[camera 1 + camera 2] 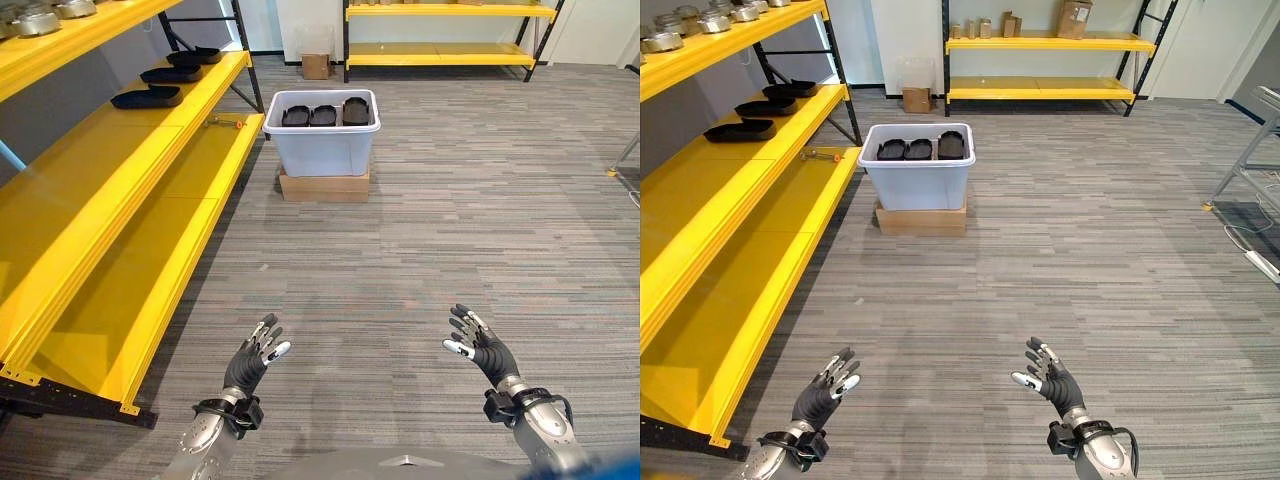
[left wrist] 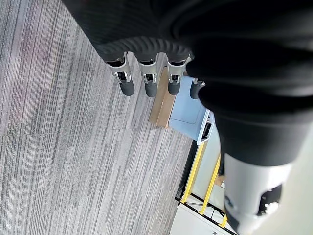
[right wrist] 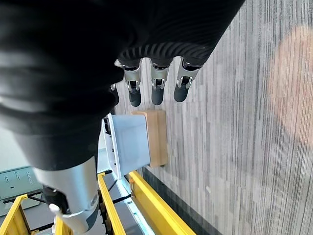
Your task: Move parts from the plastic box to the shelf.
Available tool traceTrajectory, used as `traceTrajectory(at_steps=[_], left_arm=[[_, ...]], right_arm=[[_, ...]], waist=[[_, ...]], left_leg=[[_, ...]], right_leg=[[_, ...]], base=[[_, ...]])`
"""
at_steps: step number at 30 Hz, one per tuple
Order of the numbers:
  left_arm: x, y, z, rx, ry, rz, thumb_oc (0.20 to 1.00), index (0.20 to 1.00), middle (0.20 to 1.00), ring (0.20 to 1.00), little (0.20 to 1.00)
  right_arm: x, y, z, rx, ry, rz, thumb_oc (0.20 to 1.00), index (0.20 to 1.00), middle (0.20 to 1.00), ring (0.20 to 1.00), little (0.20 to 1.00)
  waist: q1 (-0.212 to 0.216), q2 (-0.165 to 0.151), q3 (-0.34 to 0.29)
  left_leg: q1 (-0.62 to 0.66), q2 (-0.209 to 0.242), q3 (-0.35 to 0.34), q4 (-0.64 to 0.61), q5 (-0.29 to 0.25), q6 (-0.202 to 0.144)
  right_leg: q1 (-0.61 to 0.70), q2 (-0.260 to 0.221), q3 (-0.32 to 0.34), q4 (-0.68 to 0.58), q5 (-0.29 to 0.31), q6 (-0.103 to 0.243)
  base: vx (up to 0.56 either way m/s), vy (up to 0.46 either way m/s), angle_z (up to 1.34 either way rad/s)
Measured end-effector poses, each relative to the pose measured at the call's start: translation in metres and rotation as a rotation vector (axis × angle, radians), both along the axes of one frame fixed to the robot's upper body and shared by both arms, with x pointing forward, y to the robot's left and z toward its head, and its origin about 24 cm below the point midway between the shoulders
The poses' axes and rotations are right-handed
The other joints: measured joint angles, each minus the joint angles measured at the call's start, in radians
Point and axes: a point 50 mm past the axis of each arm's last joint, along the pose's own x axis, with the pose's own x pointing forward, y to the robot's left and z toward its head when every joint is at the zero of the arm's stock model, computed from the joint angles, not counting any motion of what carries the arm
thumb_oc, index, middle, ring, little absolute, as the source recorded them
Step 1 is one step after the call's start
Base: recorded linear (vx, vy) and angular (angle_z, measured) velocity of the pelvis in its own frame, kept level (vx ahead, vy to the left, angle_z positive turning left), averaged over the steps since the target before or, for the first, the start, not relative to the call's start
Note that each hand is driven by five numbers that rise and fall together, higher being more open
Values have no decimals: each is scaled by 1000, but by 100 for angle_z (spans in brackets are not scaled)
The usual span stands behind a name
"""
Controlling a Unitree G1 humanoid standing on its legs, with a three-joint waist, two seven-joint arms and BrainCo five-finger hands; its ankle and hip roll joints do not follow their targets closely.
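Silver, dark-tipped fingers point(image 1: 268, 333) of our left hand point(image 1: 250, 360) are spread and relaxed, holding nothing; those of our right hand point(image 1: 478, 342) fan out likewise, thumb apart, palm empty. Both hands hover above the grey striped carpet point(image 1: 400, 270), well apart from each other and well short of the load. Ahead of us stands the white plastic box point(image 1: 322, 140), resting on a flat cardboard base point(image 1: 324, 186). Inside the box we see three black parts point(image 1: 322, 115) side by side near its far rim. Just to the left of the box runs the yellow shelf point(image 1: 110, 200), its lower deck ending near the box's left wall. On its middle deck three more black parts point(image 1: 148, 98) lie in a row, toward the far end. A small orange-handled tool point(image 1: 226, 122) lies on the lower deck close to the box. On the top deck sit metal pieces point(image 1: 715, 20). A second yellow rack point(image 1: 1045, 65) stands against the far wall, carrying cardboard boxes point(image 1: 1073, 18).
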Motion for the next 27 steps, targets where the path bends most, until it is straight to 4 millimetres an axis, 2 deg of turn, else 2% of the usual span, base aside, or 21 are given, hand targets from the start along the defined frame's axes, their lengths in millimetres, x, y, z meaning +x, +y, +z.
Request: traceTrajectory(at_steps=[21, 27], left_arm=[[5, -1, 2, 17, -13, -8, 1000, 1000, 1000, 1000, 1000], [15, -2, 7, 18, -46, -18, 1000, 1000, 1000, 1000, 1000]], right_arm=[[4, 1, 1, -2, -4, 4, 1000, 1000, 1000, 1000, 1000], [14, 0, 6, -14, -29, 19, 1000, 1000, 1000, 1000, 1000]], waist=[[0, 6, -8], [3, -9, 9]], left_leg=[[-22, 5, 3, 0, 1, 1], [-84, 23, -20, 81, 1, 2]], right_leg=[[-28, 6, 13, 0, 2, -3], [-41, 32, 10, 2, 8, -17]], base=[[-2, -21, -1], [7, -152, 5]])
